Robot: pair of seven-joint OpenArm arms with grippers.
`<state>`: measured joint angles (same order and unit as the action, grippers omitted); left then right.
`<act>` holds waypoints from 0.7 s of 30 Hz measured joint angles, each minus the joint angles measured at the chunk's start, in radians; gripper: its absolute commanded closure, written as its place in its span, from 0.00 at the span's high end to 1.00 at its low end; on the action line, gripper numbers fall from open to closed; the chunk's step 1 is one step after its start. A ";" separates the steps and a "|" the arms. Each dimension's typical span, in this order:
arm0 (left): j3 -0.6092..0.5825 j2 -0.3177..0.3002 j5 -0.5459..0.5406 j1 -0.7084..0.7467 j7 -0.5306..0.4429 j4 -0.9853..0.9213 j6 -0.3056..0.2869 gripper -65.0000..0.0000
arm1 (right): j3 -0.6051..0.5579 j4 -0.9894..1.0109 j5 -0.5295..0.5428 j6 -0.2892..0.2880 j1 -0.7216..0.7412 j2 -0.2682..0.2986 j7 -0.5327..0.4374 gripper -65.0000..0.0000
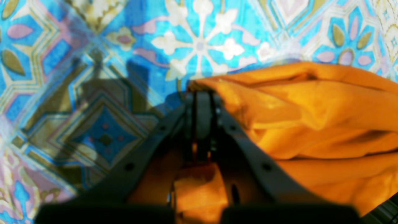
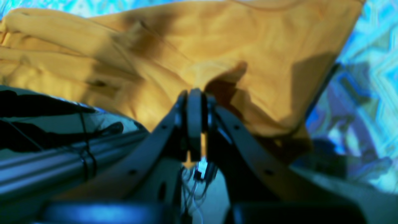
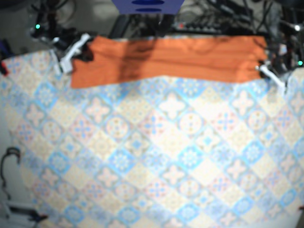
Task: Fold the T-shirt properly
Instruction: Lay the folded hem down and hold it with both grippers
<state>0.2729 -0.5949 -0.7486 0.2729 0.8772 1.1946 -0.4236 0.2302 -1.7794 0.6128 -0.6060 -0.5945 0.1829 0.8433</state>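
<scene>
The orange T-shirt (image 3: 171, 59) lies as a long, narrow band across the far edge of the table. My right gripper (image 3: 71, 54) holds its end at the left of the base view, and my left gripper (image 3: 270, 73) holds the opposite end. In the left wrist view, the left gripper (image 1: 202, 93) is shut on a corner of the bunched T-shirt (image 1: 311, 118). The right wrist view has the right gripper (image 2: 195, 93) shut on an edge of the T-shirt (image 2: 186, 46), with the cloth spreading away ahead of it.
A patterned blue and cream tablecloth (image 3: 156, 156) covers the table below the shirt. A metal rail (image 2: 62, 168) with cables runs beside the right gripper. Cables and a blue stand (image 3: 147, 5) sit behind the far edge.
</scene>
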 measured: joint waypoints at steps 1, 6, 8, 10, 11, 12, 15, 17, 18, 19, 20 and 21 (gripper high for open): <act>0.000 0.000 0.000 0.005 -0.005 0.001 0.000 0.00 | 0.000 0.010 0.000 0.001 -0.005 -0.001 0.003 0.00; 0.000 -0.001 -0.007 0.013 -0.006 0.001 0.000 0.00 | 0.000 0.026 -0.003 0.001 -0.003 -0.002 0.006 0.00; 0.000 0.000 -0.007 0.013 -0.006 0.001 0.000 0.00 | 0.000 0.026 -0.003 0.000 -0.003 -0.002 0.000 0.00; 0.000 0.000 -0.007 0.013 -0.007 0.001 0.000 0.00 | 0.000 0.026 -0.003 0.000 -0.005 -0.002 0.002 0.00; 0.000 -0.001 -0.007 0.013 -0.007 0.001 0.000 0.00 | 0.000 0.026 -0.004 0.000 -0.005 -0.002 0.005 0.00; 0.000 -0.001 -0.007 0.013 -0.006 0.002 0.000 0.00 | 0.000 0.027 -0.004 0.001 -0.004 -0.002 0.003 0.00; 0.002 -0.002 -0.008 0.035 -0.011 0.015 0.000 0.00 | 0.000 0.026 -0.004 0.001 -0.004 -0.002 0.000 0.00; 0.002 -0.004 -0.006 0.066 -0.015 0.053 0.000 0.00 | 0.000 0.026 -0.004 0.000 -0.004 -0.002 0.000 0.00; 0.002 -0.004 -0.003 0.085 -0.023 0.072 0.000 0.00 | 0.000 0.026 -0.003 0.000 -0.004 -0.003 -0.001 0.00; 0.001 -0.003 -0.002 0.098 -0.031 0.089 0.001 0.00 | 0.000 0.026 -0.003 0.001 -0.004 -0.003 0.000 0.00; 0.001 -0.003 0.002 0.109 -0.028 0.101 0.000 0.00 | 0.000 0.026 -0.004 0.001 -0.004 -0.003 0.000 0.00; 0.001 -0.001 0.004 0.112 -0.028 0.109 0.000 0.00 | 0.000 0.026 -0.004 0.001 -0.004 -0.002 0.000 0.00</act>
<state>0.2737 -0.5961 -0.7448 0.3851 0.8490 1.3033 -0.4232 0.2302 -1.7531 0.6090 -0.6052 -0.5987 0.1806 0.8429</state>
